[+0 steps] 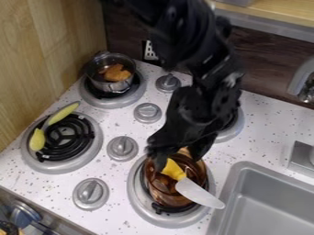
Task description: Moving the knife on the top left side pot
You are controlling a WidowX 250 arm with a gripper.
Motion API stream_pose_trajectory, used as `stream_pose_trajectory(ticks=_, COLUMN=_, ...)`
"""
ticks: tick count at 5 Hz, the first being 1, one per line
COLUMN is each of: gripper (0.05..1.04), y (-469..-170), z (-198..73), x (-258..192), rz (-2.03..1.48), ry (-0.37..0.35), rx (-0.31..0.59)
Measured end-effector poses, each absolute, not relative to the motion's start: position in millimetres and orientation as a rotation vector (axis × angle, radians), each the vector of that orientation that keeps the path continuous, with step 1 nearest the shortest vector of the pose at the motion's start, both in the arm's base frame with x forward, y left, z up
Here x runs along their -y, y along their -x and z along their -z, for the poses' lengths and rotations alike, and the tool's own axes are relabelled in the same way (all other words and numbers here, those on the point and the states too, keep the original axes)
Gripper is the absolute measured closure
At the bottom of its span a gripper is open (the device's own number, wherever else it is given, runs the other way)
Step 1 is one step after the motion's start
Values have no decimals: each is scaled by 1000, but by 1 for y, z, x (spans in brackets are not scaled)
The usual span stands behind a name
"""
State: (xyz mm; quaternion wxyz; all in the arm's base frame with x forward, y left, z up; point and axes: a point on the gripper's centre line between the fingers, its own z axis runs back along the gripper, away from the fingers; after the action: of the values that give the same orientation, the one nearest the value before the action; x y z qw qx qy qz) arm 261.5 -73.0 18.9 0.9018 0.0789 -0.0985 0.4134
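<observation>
My gripper (pixel 179 161) has its fingers apart; if I pinch the knife (pixel 199 193) badly, it may slip before reaching the pot (pixel 119 86) at eleven o'clock

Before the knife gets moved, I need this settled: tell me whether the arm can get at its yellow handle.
Most likely yes. The end effector is right at the yellow handle of the knife, with nothing visible in between; the wall of the brown pot could leave little room at the sides.
</observation>
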Motion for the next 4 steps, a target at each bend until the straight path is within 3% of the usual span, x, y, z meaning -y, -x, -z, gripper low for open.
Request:
stream_pose_trajectory(ticks=2, gripper=85, y=-259, z=-5, x=67, rz=-904, ry=-187, rx=166)
stream_pose_trajectory(ticks=3, gripper=85, y=-256, z=9, x=65, rz=-903, ry=-111, rx=215)
stream_pose_trajectory(ticks=4, gripper=85, y=-259, z=12, x=66, rz=-925, ry=-95, rx=209)
